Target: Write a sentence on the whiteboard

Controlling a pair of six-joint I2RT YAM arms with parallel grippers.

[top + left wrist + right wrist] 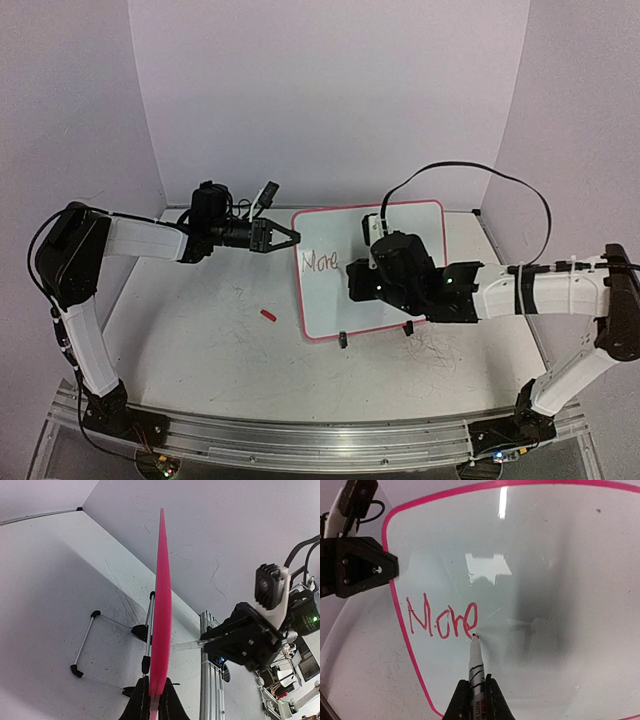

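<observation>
The whiteboard [330,300] stands propped at mid-table, its left edge pinched between the jaws of the left gripper [285,237]. The right gripper [475,690] has its jaws clamped on a marker [476,665], whose tip touches the board at the end of the sentence [442,620], which reads "More" near the left rim.

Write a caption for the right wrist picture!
Right gripper holds a marker at the end of "More" on the whiteboard; left gripper pinches its edge.
</observation>
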